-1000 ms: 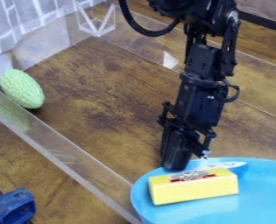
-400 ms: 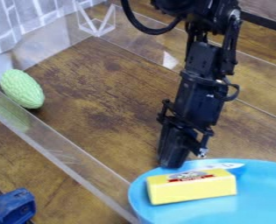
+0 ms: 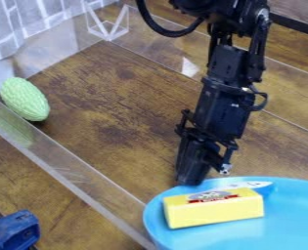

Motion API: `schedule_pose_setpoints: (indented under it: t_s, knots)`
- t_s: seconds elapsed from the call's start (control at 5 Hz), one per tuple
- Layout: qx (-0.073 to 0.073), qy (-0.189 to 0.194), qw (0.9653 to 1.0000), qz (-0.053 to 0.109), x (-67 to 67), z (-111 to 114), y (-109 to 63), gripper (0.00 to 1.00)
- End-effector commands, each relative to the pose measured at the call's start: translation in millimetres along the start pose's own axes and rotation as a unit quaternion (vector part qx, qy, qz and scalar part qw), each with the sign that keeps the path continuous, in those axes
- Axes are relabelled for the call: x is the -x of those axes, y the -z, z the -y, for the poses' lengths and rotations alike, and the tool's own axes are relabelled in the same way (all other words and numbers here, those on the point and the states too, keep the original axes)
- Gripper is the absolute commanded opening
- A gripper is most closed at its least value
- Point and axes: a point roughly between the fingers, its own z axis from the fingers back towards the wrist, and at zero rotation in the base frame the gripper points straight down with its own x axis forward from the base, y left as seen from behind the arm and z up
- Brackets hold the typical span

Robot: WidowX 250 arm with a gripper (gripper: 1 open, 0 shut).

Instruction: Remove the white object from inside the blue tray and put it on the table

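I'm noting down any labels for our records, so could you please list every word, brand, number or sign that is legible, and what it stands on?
No text is legible.
Red-and-white label on the yellow rectangular block: has dark marks, too small and blurred to read.
I can make out no other label.

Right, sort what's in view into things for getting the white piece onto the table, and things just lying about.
For the job: white piece, blue tray, table, gripper.
Just lying about: yellow block, green lump, dark blue lump.
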Motion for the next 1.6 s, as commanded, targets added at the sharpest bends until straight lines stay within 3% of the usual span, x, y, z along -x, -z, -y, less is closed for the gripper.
schedule_pose_setpoints:
  t_s: [0.0,0.4,1.4]
  knots:
    - [-0.024,0.018,0.9982,0.051,-1.1,6,-36.9,0.0]
    - [-0.026,0.024,0.9979,0.053,-1.1,6,-40.0,0.0]
    - [-0.018,0.037,0.9989,0.022,13.8,9,-54.4,0.0]
